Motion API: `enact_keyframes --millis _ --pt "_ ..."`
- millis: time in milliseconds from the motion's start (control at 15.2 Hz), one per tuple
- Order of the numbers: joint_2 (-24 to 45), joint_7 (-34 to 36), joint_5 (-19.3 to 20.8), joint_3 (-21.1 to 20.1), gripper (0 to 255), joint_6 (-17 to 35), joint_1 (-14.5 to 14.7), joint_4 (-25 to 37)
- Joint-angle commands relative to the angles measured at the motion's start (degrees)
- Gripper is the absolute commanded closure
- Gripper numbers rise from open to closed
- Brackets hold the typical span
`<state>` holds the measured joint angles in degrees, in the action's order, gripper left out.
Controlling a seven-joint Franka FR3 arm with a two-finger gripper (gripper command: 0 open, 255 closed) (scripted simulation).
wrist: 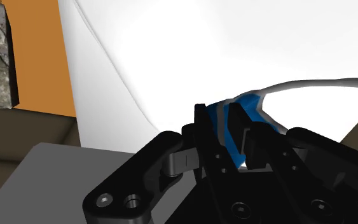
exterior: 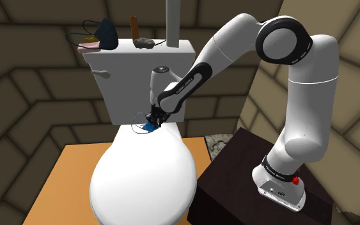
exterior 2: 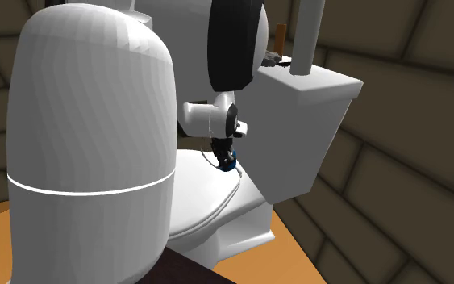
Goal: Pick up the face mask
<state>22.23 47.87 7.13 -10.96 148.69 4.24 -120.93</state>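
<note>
Small bright-blue face mask (exterior: 149,127), soft-looking, bunched into a short folded wad, with a thin pale loop strap curving off it. Pinched between the two fingers of the all-black two-finger hand (exterior: 154,121), closed down narrow on the blue fold, nothing but the fold between them. In the wrist view, blue of the mask (wrist: 252,104) between and just beyond the fingertips of the hand (wrist: 220,121), with the strap arcing away over the glossy white toilet lid (wrist: 171,51). In the shoulder view, just left of centre, at the rear of the rounded lid (exterior: 140,185), right in front of the white boxy tank (exterior: 127,70), with the loop lying out toward the frame's left. Cannot tell whether resting on the lid or raised just off it. Long axis hard to judge in this crumpled state. At the centre of the second exterior view, hand (exterior 2: 227,157) pointing down with the mask (exterior 2: 231,165) at its tips, just above the lid (exterior 2: 201,194) near the tank (exterior 2: 306,121). On the tank top, at the shoulder view's upper left: dark navy cup-shaped item with cords (exterior: 105,32), small pink-and-tan pad (exterior: 93,45), upright brown stick (exterior: 135,29) and lumpy grey stone-like piece (exterior: 145,43). Orange floor (exterior: 63,172) at lower left, dark brown box stand (exterior: 236,172) at lower right.
</note>
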Motion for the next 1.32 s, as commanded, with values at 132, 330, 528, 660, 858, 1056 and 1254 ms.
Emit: enact_keyframes --millis 132,330,528,660,858,1056,1254 --pt "0.3 0.0 0.0 0.0 255 0.0 0.0 0.1" --pt "-1.1 -0.3 -0.4 -0.3 255 -1.0 -0.2 -0.2" --pt "-2.8 -0.8 -1.1 -0.6 255 -2.9 -0.5 0.0" --pt "-4.0 -1.0 -1.5 -0.9 255 -4.2 -0.7 0.1" --pt "-5.6 -1.5 -2.1 -1.2 255 -6.1 -0.9 0.5" --pt "-7.2 -1.9 -2.7 -1.4 255 -8.1 -1.1 0.9" --pt "-8.2 -2.1 -3.1 -1.6 255 -9.6 -1.2 1.3"
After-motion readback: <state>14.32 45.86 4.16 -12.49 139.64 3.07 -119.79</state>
